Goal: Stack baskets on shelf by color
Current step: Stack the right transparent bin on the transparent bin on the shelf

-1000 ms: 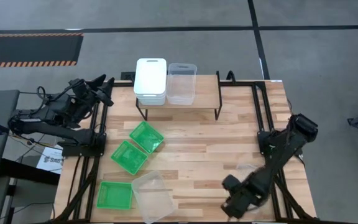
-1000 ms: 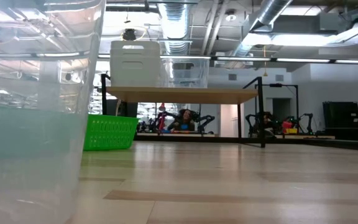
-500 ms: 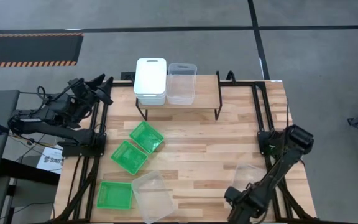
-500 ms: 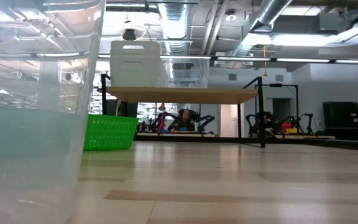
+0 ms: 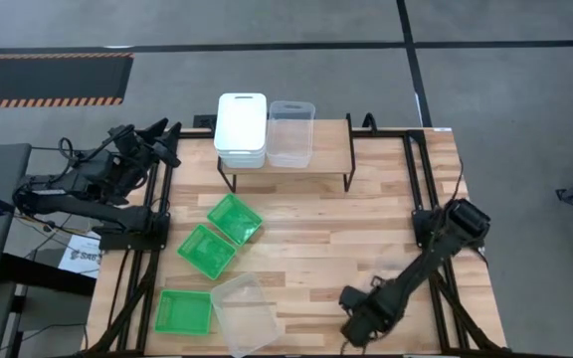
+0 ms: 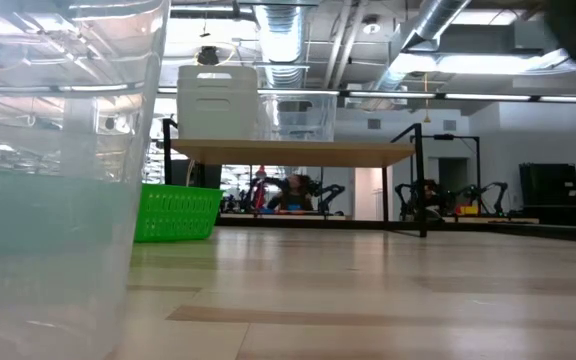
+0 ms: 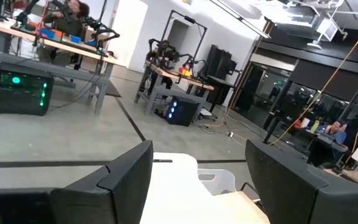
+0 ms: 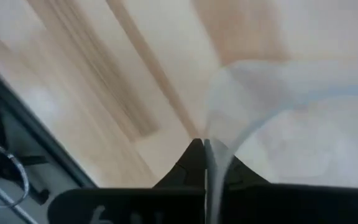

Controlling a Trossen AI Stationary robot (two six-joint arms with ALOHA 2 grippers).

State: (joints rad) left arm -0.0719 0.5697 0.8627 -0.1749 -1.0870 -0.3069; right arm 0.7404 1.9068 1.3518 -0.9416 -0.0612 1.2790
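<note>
On the shelf (image 5: 326, 149) stand a stack of white baskets (image 5: 241, 129) and a clear basket (image 5: 290, 132). Three green baskets (image 5: 235, 218) (image 5: 205, 250) (image 5: 184, 311) and another clear basket (image 5: 246, 313) lie on the table's near left part. My right gripper (image 5: 361, 318) is low at the near edge, shut on a further clear basket (image 8: 272, 106). My left gripper (image 7: 197, 165) waits open beyond the table's far left corner. My right gripper pinches the clear basket's thin wall at its rim (image 8: 209, 163) between its two fingers, one on each side of the wall. The fingers come from above, pointing down at the table. Whether the basket still rests on the table I cannot tell.
Bare wood lies between the shelf and my right arm. The table's near edge and its black frame (image 8: 5, 124) are close beside the right gripper. In the low view the near clear basket (image 6: 58, 180) fills the left side.
My right gripper has gone along the near edge toward the table's left, and its arm has swung with it. A dark part of that arm now shows at the top right of the low view.
</note>
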